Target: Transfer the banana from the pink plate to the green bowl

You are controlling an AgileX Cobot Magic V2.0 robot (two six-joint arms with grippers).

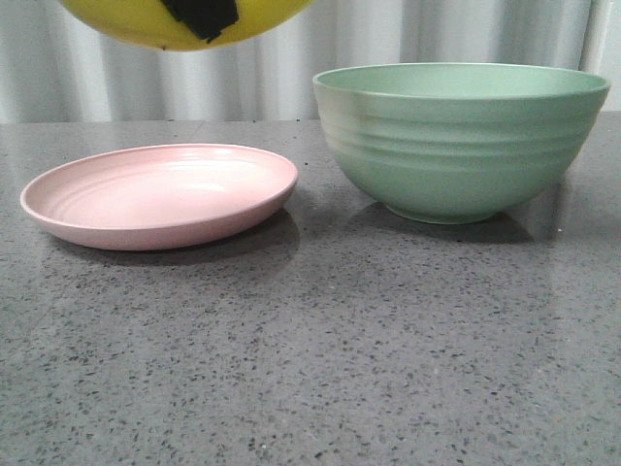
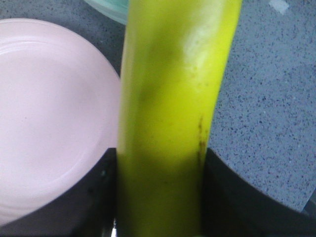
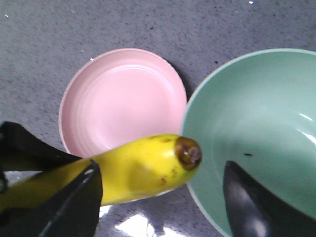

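The yellow banana (image 1: 146, 24) hangs high above the table, over the near rim of the pink plate (image 1: 160, 194). My left gripper (image 2: 160, 155) is shut on the banana (image 2: 173, 98), with one black finger (image 2: 94, 197) against each side. The plate (image 2: 44, 113) is empty. The green bowl (image 1: 456, 146) stands to the right of the plate and is empty (image 3: 256, 123). My right gripper (image 3: 160, 170) is open above the gap between plate (image 3: 123, 98) and bowl. The banana's dark tip (image 3: 189, 152) shows between its fingers, near the bowl's rim.
Grey speckled stone tabletop (image 1: 320, 369) runs under both dishes. A pale curtain (image 1: 291, 78) hangs behind the table. The plate and bowl stand close together with a narrow gap between them.
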